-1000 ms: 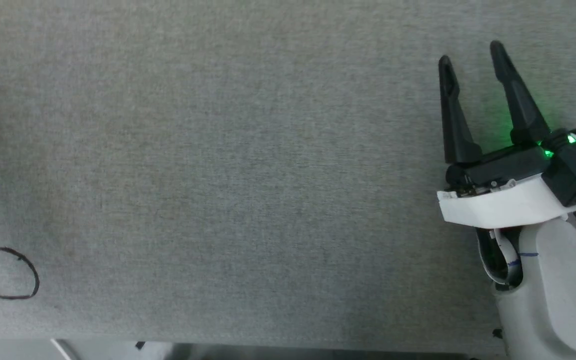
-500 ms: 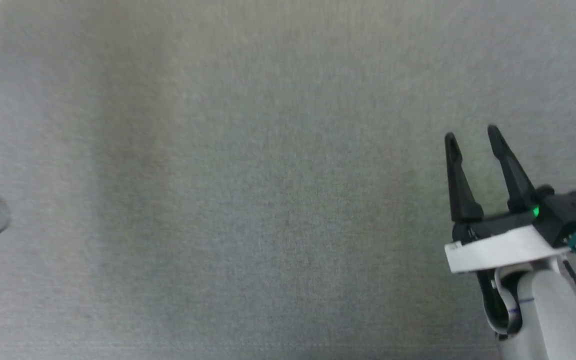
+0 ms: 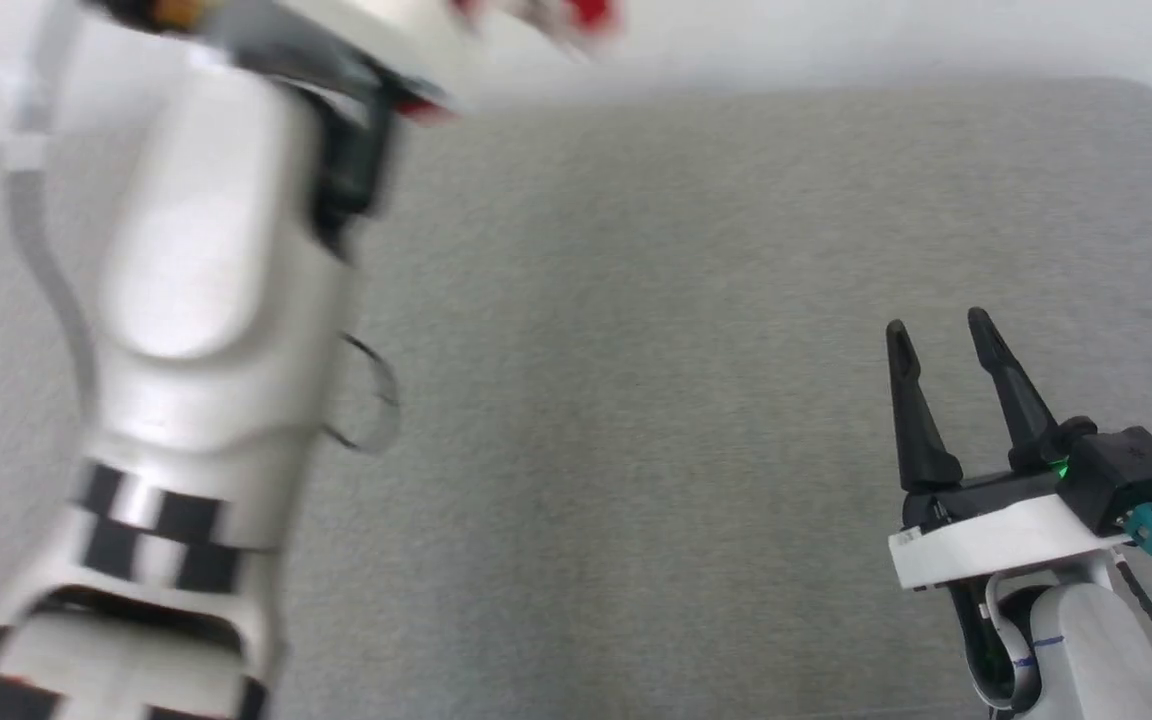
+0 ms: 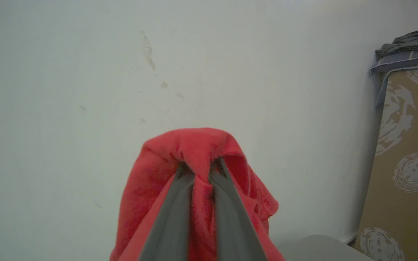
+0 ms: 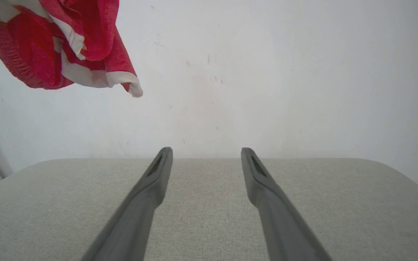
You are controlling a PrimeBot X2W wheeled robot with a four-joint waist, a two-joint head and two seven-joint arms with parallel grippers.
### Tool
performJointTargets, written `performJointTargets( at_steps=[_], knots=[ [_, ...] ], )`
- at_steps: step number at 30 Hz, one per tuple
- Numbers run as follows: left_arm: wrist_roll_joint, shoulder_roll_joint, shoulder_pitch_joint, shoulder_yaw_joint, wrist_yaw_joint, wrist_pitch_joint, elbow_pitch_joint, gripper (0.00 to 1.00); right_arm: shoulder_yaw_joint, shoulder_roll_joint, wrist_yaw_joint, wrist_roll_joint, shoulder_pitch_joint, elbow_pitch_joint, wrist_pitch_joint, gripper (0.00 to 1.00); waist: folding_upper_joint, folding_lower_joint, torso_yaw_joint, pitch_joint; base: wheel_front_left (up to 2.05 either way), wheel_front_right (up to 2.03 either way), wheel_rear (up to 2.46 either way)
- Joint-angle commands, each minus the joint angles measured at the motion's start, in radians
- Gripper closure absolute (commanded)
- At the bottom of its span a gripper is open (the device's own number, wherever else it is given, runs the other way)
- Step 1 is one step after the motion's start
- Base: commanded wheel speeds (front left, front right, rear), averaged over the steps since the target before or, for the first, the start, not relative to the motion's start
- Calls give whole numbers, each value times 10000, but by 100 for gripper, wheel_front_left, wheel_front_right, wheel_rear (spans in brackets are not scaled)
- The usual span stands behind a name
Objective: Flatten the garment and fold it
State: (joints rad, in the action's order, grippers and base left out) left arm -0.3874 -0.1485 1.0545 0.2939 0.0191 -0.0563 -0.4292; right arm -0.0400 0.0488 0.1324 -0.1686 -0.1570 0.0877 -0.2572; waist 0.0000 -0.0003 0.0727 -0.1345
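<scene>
In the right wrist view the picture's edge cut off the bright red jersey shorts with white trim (image 5: 49,43); their draped cloth hid the tips of the left gripper (image 4: 201,168). The pale left forearm (image 3: 196,270) was blurred.

We see our left gripper (image 4: 200,170) pinched on the garment (image 4: 147,188), its red cloth draped over both fingertips before a scuffed white wall (image 4: 85,72). At the view's right edge stands a tan patterned board (image 4: 408,163) with grey fabric (image 4: 408,47) piled on top.

Bright red shorts (image 5: 49,43), white hem trim. Pale grey woven table (image 3: 636,400), thin black loop (image 3: 392,395) drawn on it. Black-fingered right hand (image 3: 937,322), white cuff (image 3: 996,540), green light (image 3: 1061,467). White left arm (image 3: 196,250), black checks. Tan board (image 4: 405,188), white swirl circles.
</scene>
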Motion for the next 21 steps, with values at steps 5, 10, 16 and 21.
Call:
performJointTargets(
  at_steps=[5, 10, 16, 21],
  knots=[
    [-563, 747, -1020, 925, 348, 788, -955, 100, -50, 14, -17, -67, 162, 66, -12, 0, 0, 3, 1183, 348, 0, 0, 0],
    [-1176, 941, -2184, 1817, 389, 2083, -2353, 100, -144, 14, -17, -73, 184, 74, 48, 0, 0, 3, 1721, 266, 0, 0, 0],
    [-1899, 977, -3341, 2917, 460, 4052, -4004, 100, -197, 14, -17, -55, 234, 88, 87, 0, 0, 3, 1992, 228, 0, 0, 0],
    [-2599, 980, -3886, 3459, 460, 4857, -4383, 60, -187, 14, -17, -9, 348, 145, 207, 0, 0, 3, 1876, 342, 0, 0, 0]
  ],
)
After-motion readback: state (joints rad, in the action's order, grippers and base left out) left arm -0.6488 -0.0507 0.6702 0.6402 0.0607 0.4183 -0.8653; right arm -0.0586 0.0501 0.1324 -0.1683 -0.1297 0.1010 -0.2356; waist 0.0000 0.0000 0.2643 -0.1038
